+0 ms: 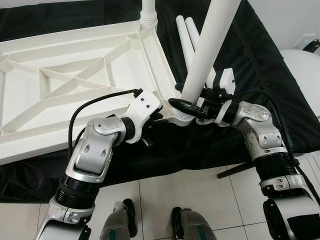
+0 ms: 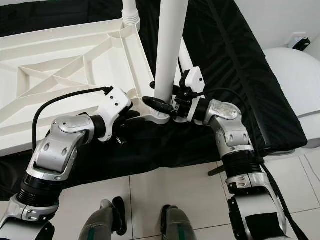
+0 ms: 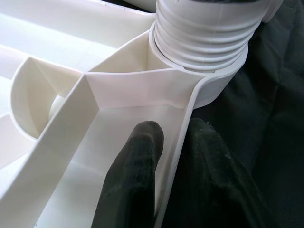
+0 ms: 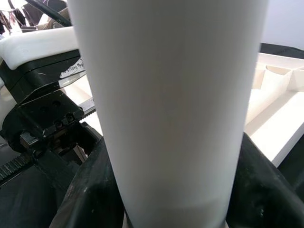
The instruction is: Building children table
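2 grippers busy: right gripper [image 1: 192, 106] jaws clamp upright leg [image 1: 207, 50]; left gripper [image 3: 166, 156] jaws pinch tabletop [image 1: 60, 85] rim.

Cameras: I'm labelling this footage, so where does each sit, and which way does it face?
Left eye: on the head, looking forward and down at the tabletop, the leg, both arms and the robot's feet.
Right eye: the same scene, seen from slightly to the right.
Left wrist: looks along the left gripper, pinching the tabletop's rim beside the threaded socket.
Right wrist: looks along the right gripper, clamped around the leg.
Shared: both eyes and both wrists show the leg standing in the corner socket.
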Robot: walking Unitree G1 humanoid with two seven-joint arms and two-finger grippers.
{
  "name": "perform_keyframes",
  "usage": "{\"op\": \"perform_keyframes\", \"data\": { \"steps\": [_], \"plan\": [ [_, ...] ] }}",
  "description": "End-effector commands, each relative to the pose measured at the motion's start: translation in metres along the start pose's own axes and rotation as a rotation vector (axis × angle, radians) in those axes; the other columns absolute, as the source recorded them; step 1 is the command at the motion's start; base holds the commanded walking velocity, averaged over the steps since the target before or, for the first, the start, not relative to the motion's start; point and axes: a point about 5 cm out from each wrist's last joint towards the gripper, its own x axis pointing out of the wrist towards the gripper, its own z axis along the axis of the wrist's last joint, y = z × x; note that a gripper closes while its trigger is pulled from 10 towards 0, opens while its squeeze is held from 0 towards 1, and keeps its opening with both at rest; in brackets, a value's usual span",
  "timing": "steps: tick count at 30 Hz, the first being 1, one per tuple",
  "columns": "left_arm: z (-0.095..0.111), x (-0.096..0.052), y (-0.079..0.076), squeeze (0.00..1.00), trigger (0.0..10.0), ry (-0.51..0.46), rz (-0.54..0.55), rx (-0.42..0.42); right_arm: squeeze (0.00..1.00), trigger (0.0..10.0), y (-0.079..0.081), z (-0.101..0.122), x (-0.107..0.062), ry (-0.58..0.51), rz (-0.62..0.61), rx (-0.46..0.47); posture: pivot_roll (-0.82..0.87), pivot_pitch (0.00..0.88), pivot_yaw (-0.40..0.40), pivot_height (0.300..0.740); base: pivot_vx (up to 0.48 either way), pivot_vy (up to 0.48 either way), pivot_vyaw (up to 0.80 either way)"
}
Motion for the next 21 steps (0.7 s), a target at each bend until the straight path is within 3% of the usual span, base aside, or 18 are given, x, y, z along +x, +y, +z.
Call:
{"op": "perform_keyframes", "data": {
  "steps": [1, 6, 7, 21],
  "plan": [
    [-0.005, -0.002, 0.003, 0.00, 10.0, -0.003, 0.121, -0.036, 0.00, 0.0, 0.002, -0.006, -0.003, -0.001, 0.010, 0.044, -0.01, 0.264, -0.026, 0.740, 0.000, 0.000, 0.00],
    [-0.005, -0.002, 0.002, 0.00, 10.0, -0.005, 0.121, -0.038, 0.00, 0.0, 0.002, -0.006, -0.004, -0.008, -0.002, 0.051, -0.01, 0.262, -0.027, 0.740, 0.000, 0.000, 0.00],
    [-0.005, -0.002, 0.002, 0.00, 10.0, -0.005, 0.122, -0.038, 0.00, 10.0, 0.005, -0.006, -0.004, -0.011, -0.015, 0.049, -0.01, 0.259, -0.029, 0.740, 0.000, 0.000, 0.00],
    [-0.005, -0.002, 0.002, 0.00, 10.0, -0.010, 0.128, -0.043, 0.00, 10.0, 0.031, -0.001, -0.002, -0.087, -0.145, 0.102, -0.02, 0.255, -0.032, 0.740, 0.000, 0.000, 0.00]
  ]
}}
